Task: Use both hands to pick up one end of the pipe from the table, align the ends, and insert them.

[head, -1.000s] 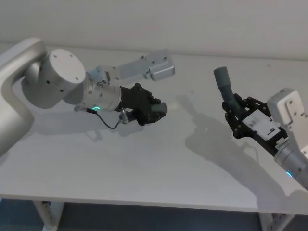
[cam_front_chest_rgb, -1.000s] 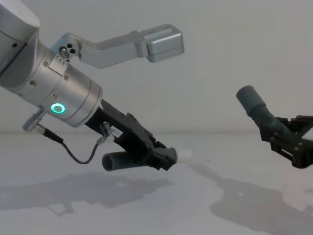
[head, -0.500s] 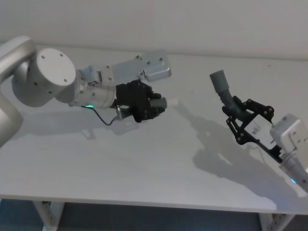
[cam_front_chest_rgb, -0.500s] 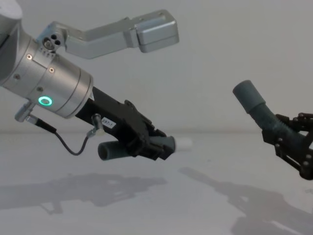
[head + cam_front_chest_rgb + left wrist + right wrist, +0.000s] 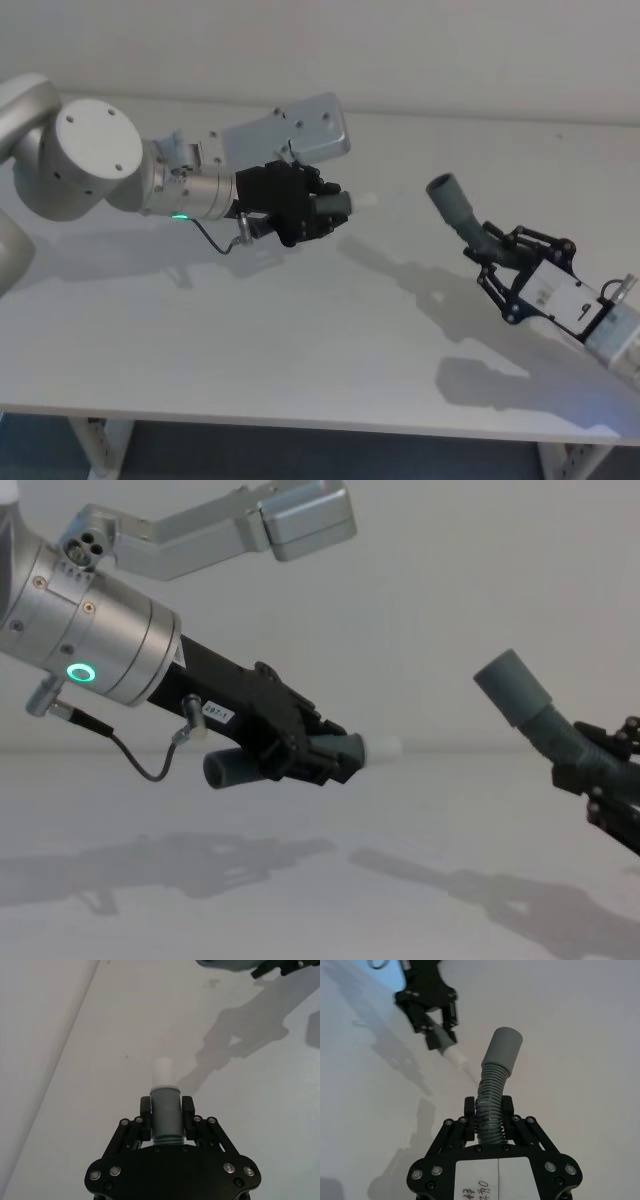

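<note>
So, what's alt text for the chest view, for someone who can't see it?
The left gripper holds a pipe piece, its white spigot pointing toward the socket collar of the right gripper's piece; a gap separates them.

The head camera looks steeply down from above onto the plain, matt, pale grey-white bench (image 5: 300, 360). From a middling distance it takes in the silver left arm (image 5: 80, 170) and right arm (image 5: 622, 335). The chest camera sits lower and faces forward across that bench, seeing both arms side-on against the pale wall (image 5: 450, 580). The left wrist camera peers close along the black plastic left jaws toward the bench and catches the right jaws farther off. The right wrist camera mirrors this.
</note>
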Controlling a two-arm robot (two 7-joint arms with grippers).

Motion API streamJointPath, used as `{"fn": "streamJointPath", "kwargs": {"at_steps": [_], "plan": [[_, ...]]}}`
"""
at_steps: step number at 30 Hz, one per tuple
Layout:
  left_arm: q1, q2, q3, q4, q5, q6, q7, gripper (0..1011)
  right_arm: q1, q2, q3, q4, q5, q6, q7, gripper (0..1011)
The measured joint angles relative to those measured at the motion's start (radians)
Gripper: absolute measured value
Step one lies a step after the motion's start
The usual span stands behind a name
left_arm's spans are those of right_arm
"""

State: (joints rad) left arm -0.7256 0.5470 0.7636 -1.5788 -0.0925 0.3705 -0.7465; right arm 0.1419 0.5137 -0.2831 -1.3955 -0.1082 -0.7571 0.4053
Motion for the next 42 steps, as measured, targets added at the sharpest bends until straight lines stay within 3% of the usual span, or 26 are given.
{"fn": "streamJointPath", "kwargs": {"at_steps": [3,9,19,32,42], "plan": [[0.000,0.000,-0.003,0.000,-0.004,-0.013,-0.004,347,0.007,0.027,-0.010,0.004,0.018,-0.031,0.028,299],[-0.006,-0.002,-0.004,0.005,-0.014,-0.038,-0.016,347,0.014,0.092,-0.021,-0.022,0.070,-0.036,0.083,298],[-0.025,-0.011,0.004,0.023,-0.029,-0.077,-0.043,347,0.004,0.168,-0.002,-0.091,0.078,-0.003,0.116,299],[-0.048,-0.016,0.024,0.037,-0.052,-0.121,-0.093,347,-0.036,0.245,0.042,-0.201,-0.042,0.081,0.099,299],[-0.064,-0.012,0.038,0.030,-0.082,-0.151,-0.145,347,-0.050,0.282,0.051,-0.246,-0.201,0.112,0.059,298]]}}
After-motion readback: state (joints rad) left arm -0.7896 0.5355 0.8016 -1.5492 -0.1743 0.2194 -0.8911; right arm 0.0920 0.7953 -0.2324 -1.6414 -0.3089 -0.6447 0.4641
